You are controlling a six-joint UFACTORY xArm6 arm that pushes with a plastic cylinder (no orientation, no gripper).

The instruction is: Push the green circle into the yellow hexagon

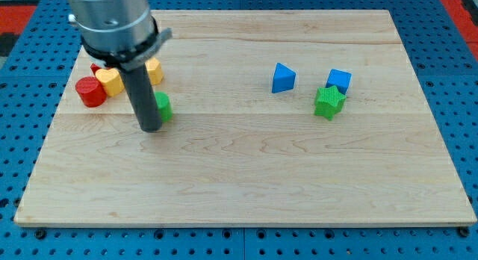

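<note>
The green circle [163, 106] sits at the board's left, partly hidden behind my rod. My tip [150, 128] rests on the board right beside it, at its lower left, touching or nearly touching. A yellow heart [110, 81] lies up and to the left of the green circle, next to a red cylinder [89, 92]. The yellow hexagon [154, 70] is partly hidden behind the rod, just above the green circle.
A red block [95, 68] peeks out behind the yellow heart. At the right are a blue triangle [283, 78], a blue cube [338, 81] and a green star [328, 102]. The wooden board [246, 178] lies on a blue pegboard.
</note>
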